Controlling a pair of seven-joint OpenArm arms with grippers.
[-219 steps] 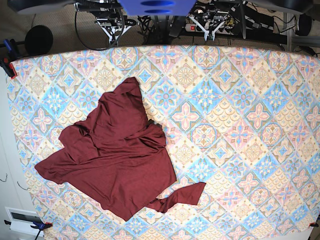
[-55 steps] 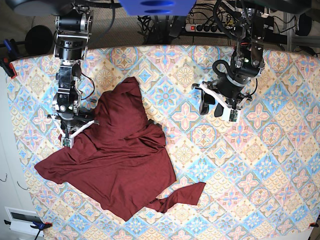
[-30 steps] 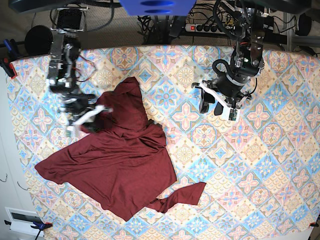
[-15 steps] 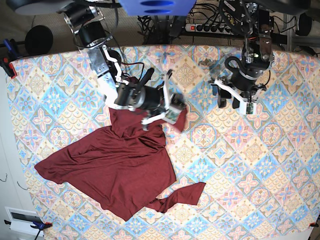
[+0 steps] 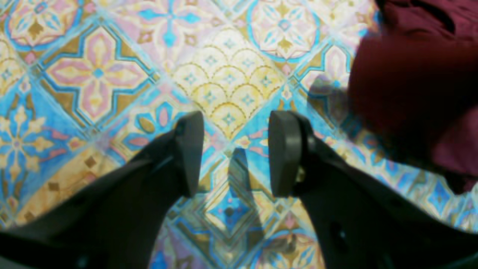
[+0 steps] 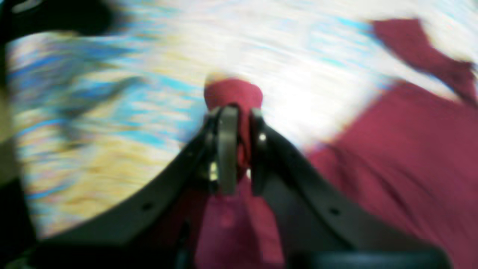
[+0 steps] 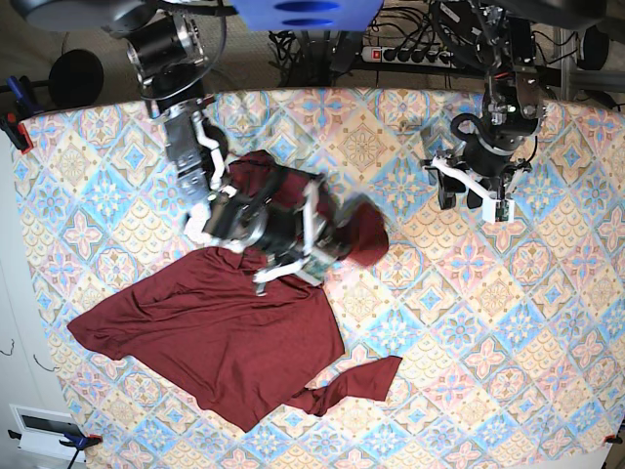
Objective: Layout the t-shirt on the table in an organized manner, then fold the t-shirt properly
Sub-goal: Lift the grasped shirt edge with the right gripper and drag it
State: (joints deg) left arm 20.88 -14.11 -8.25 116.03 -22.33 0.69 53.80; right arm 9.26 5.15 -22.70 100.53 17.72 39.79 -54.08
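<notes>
Right gripper [image 6: 239, 149] is pinching a fold of the dark maroon knit t-shirt [image 7: 225, 332]; left gripper [image 5: 235, 153] hangs spread over the pastel tile-pattern table [image 5: 112, 74], nothing held.

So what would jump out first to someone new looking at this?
The maroon t-shirt crumpled on the base view's left half of the tiled table. The right gripper pinches a fold of it, lifted mid-table, while the left gripper hangs open above bare cloth.
</notes>
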